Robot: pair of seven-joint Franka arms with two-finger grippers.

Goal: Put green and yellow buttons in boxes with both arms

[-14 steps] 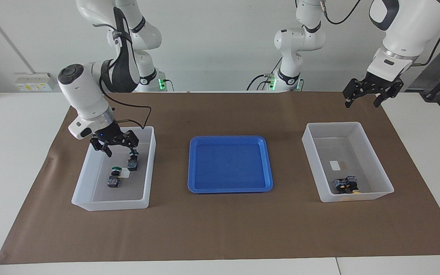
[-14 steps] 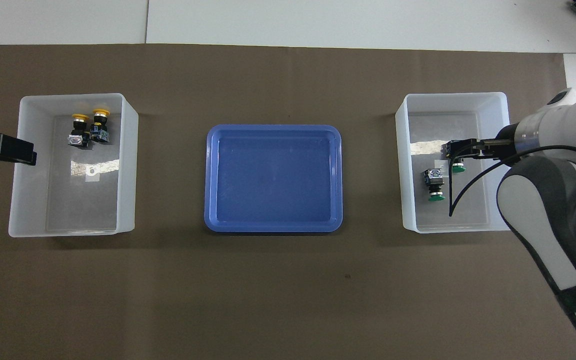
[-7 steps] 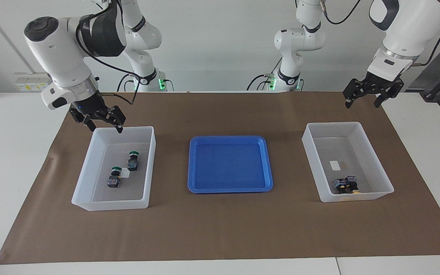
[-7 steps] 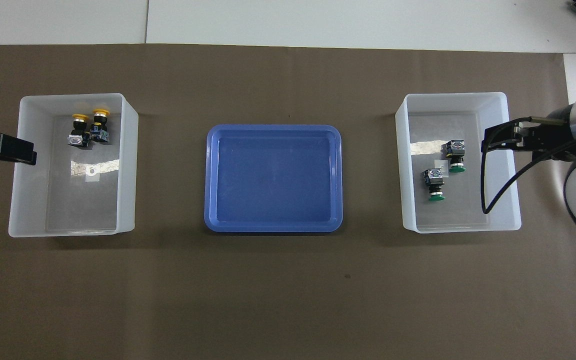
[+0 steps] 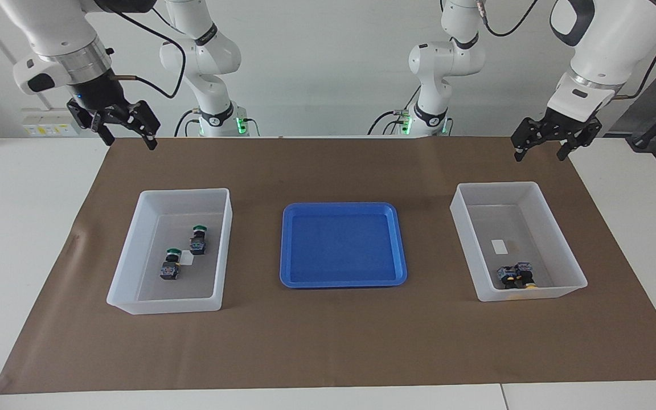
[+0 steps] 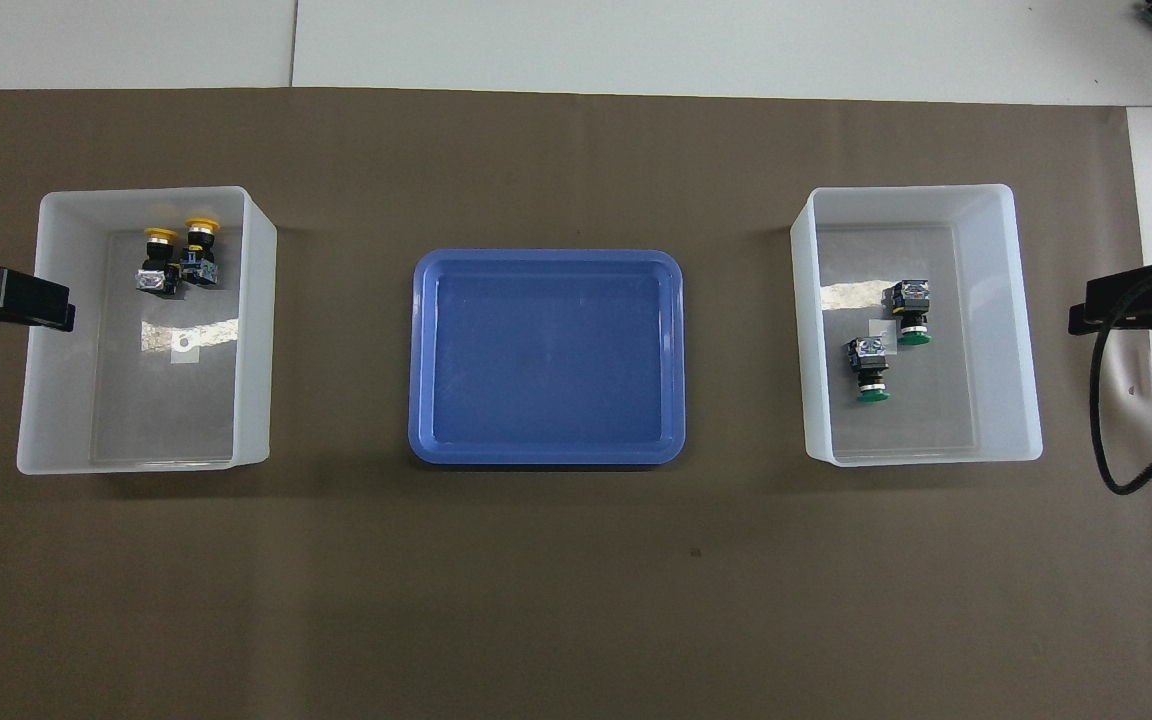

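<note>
Two green buttons (image 5: pixel 197 239) (image 5: pixel 169 265) lie in the box (image 5: pixel 222 250) toward the right arm's end; the overhead view shows them (image 6: pixel 908 310) (image 6: pixel 868 365) in that box (image 6: pixel 906 188). Two yellow buttons (image 6: pixel 161 260) (image 6: pixel 199 250) lie side by side in the other box (image 6: pixel 141 190), at its corner farthest from the robots (image 5: pixel 516 276). My right gripper (image 5: pixel 128 141) is open and empty, raised high over the mat's right edge. My left gripper (image 5: pixel 538 155) is open and empty, waiting high over the mat near its box (image 5: pixel 496 184).
A shallow blue tray (image 5: pixel 342 245) with nothing in it sits between the two boxes on a brown mat (image 5: pixel 328 341). It also shows in the overhead view (image 6: pixel 546 355). A black cable loops down from the right arm (image 6: pixel 1111 470).
My right gripper has risen out of the box with the green buttons and moved out to the right, empty. Both green buttons stay in the box. The left arm has not moved.
</note>
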